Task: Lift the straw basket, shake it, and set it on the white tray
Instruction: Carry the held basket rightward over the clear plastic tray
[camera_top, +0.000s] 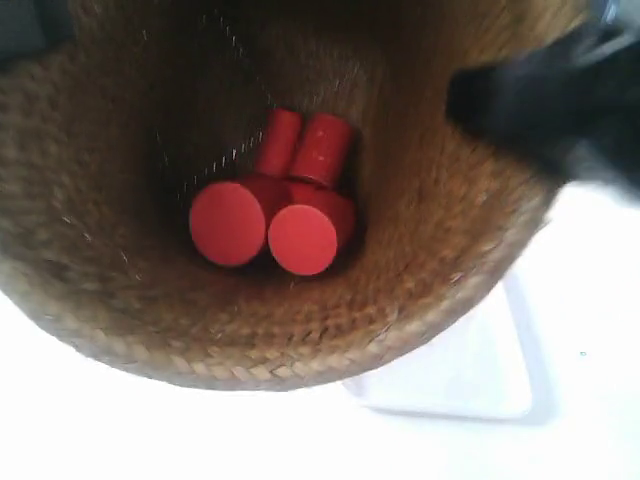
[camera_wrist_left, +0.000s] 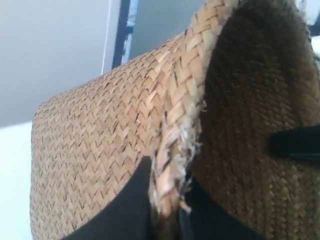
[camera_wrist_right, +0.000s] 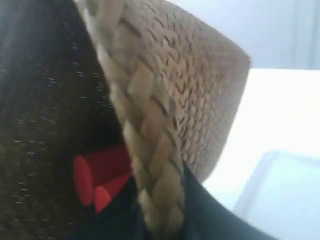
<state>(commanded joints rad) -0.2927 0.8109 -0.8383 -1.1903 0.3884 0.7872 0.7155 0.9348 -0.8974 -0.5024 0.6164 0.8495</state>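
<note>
You have the straw basket (camera_top: 90, 290) clamped at its braided rim on two sides. The left tool (camera_wrist_left: 167, 202) pinches the frayed rim, one finger inside and one outside, and the right tool (camera_wrist_right: 160, 212) does likewise. The basket's mouth faces the exterior camera, with red cylinders (camera_top: 272, 215) inside. It seems clear of the bench (camera_top: 600, 330), with the white tray (camera_top: 470, 380) just past its lower edge.

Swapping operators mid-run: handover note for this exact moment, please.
The left gripper is shut on the rim of the straw basket; the right gripper likewise.
Basket is lifted and tilted, red cylinders lying inside.
The white tray lies below, partly hidden by the basket.
Done: lift. Shake: cannot tell.
Left: set basket on tray, release.
</note>
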